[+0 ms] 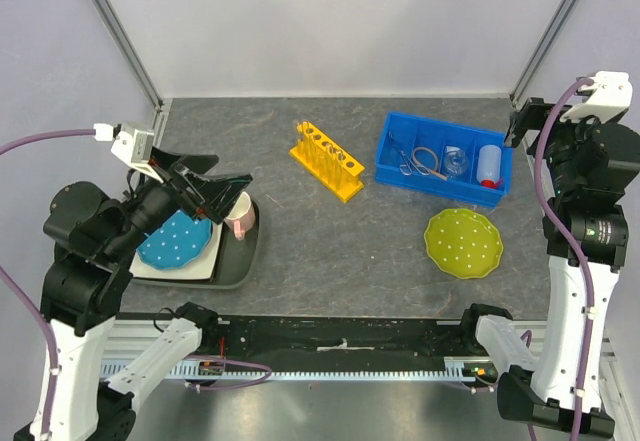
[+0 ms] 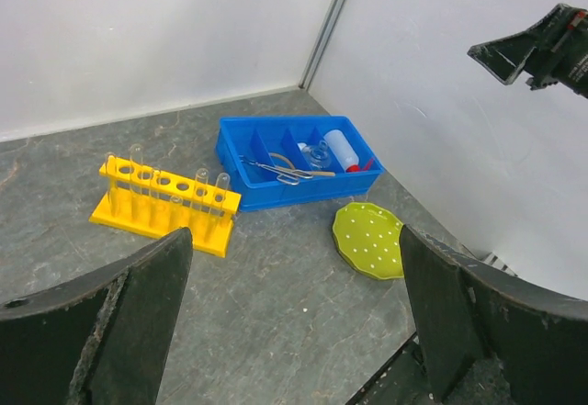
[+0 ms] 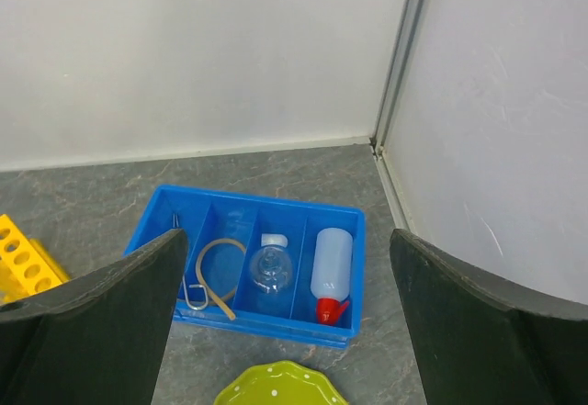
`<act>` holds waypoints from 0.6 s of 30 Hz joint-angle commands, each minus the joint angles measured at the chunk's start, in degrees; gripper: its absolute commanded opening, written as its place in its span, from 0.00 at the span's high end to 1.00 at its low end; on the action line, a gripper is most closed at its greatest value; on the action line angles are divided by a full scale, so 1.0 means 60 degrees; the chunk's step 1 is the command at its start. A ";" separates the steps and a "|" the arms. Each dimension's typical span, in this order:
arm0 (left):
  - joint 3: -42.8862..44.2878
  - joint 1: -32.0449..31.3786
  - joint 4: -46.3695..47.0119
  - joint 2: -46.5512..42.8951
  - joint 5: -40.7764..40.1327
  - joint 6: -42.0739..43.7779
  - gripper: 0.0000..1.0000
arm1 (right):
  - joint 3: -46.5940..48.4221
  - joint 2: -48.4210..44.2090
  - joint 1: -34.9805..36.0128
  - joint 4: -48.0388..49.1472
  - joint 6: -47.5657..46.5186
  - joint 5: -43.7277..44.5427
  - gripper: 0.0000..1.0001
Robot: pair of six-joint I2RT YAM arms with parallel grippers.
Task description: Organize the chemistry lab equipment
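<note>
Grey, stone-patterned sheeting is covering the surface (image 1: 330,251), and plain white walls with metal corner posts are closing it in at the back and on both sides. Toward the rear right, a blue bin (image 1: 430,189) is sitting with its compartments facing up. The small white squeeze bottle (image 3: 332,260) is lying in the end compartment nearest the right wall, red nozzle pointing toward the front. The tiny clear flask (image 3: 269,265) is resting in the compartment next to it. The tan rubber loop (image 3: 217,274) and the metal tongs (image 2: 276,170) are lying in the compartments beyond that. Left of the bin and apart from it, the yellow rack (image 1: 326,161) is standing at an angle, with thin clear rods (image 2: 221,186) standing upright in its holes. A green dotted plate (image 1: 463,243) is lying in front of the bin. At the left, a dark tray (image 1: 243,259) is carrying a blue dotted plate (image 1: 178,241) and a cream mug (image 1: 240,216).

The left arm is reaching over the tray, its wrist aiming across the surface toward the bin. The left fingers (image 2: 138,313) are spreading wide and gripping nothing. The right arm is standing tall at the right edge, wrist raised beside the bin's right end and looking down on it. The right fingers (image 3: 110,304) are likewise gaping apart, empty.
</note>
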 commanded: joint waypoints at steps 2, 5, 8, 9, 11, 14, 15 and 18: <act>0.0373 0.0049 -0.0783 -0.0177 0.0261 -0.0096 0.00 | 0.0417 -0.0139 -0.0008 -0.0153 0.0613 0.1008 0.02; 0.0373 0.0035 -0.1018 -0.0353 0.0129 0.0021 0.00 | 0.0388 -0.0183 -0.0008 -0.0153 0.0730 0.1038 0.02; 0.0300 0.0035 -0.1179 -0.0528 0.0012 0.0123 0.00 | 0.0432 -0.0212 -0.0023 -0.0168 0.0789 0.1052 0.02; 0.0242 0.0049 -0.1179 -0.0558 0.0026 0.0124 0.00 | 0.0403 -0.0198 -0.0009 -0.0168 0.0760 0.1067 0.02; 0.0198 0.0035 -0.1208 -0.0616 0.0084 0.0138 0.00 | 0.0402 -0.0227 -0.0008 -0.0182 0.0745 0.1111 0.02; 0.0081 0.0035 -0.1194 -0.0763 0.0026 0.0167 0.00 | 0.0329 -0.0286 -0.0008 -0.0182 0.0716 0.1126 0.02; 0.0008 0.0049 -0.1208 -0.0778 0.0011 0.0197 0.00 | 0.0286 -0.0271 -0.0023 -0.0197 0.0731 0.1140 0.02; -0.0124 0.0035 -0.1209 -0.0851 0.0011 0.0284 0.00 | 0.0227 -0.0286 -0.0009 -0.0211 0.0745 0.1155 0.02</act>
